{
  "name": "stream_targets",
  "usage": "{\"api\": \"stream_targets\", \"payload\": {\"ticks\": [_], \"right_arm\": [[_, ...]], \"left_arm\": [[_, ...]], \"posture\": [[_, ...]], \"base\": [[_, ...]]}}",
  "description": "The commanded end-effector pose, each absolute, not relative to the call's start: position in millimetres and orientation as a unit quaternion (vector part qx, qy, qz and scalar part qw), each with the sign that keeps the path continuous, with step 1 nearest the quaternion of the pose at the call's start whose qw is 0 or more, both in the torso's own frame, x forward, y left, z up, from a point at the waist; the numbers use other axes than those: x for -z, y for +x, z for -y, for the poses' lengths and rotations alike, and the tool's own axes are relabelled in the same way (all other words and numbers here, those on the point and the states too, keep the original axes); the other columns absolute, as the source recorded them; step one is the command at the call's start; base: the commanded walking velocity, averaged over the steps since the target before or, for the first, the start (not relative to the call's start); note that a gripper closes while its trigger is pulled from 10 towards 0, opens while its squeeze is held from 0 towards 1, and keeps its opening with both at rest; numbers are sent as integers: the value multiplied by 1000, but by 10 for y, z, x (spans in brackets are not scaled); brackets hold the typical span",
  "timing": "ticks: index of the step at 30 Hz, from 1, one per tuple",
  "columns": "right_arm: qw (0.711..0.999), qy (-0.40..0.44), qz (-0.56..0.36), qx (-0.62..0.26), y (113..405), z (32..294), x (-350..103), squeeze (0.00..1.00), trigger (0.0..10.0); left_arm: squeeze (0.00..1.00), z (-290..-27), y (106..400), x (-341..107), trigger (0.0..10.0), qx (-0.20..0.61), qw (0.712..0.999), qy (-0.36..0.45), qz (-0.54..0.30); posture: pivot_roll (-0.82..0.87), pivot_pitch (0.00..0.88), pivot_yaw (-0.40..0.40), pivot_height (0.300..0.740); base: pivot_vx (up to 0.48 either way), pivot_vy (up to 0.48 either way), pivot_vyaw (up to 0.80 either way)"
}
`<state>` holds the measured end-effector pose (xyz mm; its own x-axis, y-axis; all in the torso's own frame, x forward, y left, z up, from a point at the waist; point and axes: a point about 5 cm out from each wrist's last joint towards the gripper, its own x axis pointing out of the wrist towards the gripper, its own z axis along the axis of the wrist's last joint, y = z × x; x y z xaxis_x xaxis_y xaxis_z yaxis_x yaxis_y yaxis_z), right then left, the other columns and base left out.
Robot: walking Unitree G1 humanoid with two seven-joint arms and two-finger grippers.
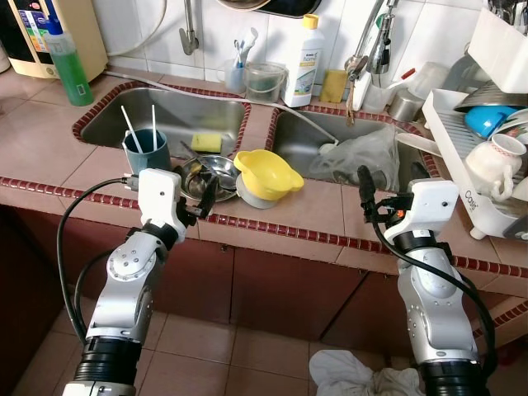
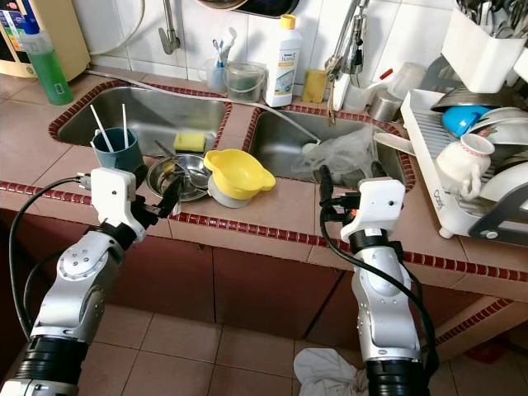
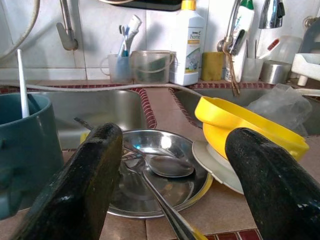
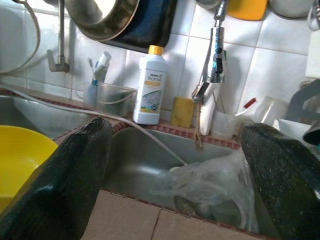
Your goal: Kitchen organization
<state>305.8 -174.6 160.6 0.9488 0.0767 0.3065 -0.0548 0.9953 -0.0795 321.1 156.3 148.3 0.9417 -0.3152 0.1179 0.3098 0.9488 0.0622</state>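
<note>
We see the steel plate [image 1: 210,175] with a spoon [image 3: 165,165] in it on the desk [image 1: 49,140] front edge, touching the yellow bowl [image 1: 266,172] at its 3 o'clock; that bowl sits tilted on a white dish [image 3: 215,162]. Teal cup [image 1: 146,150] with two white sticks stands just beside the plate at 9 o'clock. Left gripper [image 1: 204,198] hovers at the plate's 6 o'clock, fingers apart. Right gripper [image 4: 175,190] is at the desk edge before the right sink [image 1: 330,140] where a plastic bag [image 1: 359,157] lies, fingers apart. Dish rack [image 1: 462,157] at 3 o'clock.

Dish rack [image 1: 462,157] cut off at edge.
</note>
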Motion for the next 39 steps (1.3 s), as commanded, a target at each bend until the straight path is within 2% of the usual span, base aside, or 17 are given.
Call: {"api": "stream_targets", "payload": {"ticks": [1,39], "right_arm": [[985,-38,167,-32,3039,1740,-1645,0,10000],[984,-41,159,-61,3038,1575,-1587,0,10000]], "left_arm": [[0,-1511,3222,-1485,10000,165,984,26,63],[0,-1433,3157,-1439,10000,180,982,29,56]], "posture": [[73,0,-47,740],[96,0,-55,740]], "base": [[0,0,0],[0,285,0]]}}
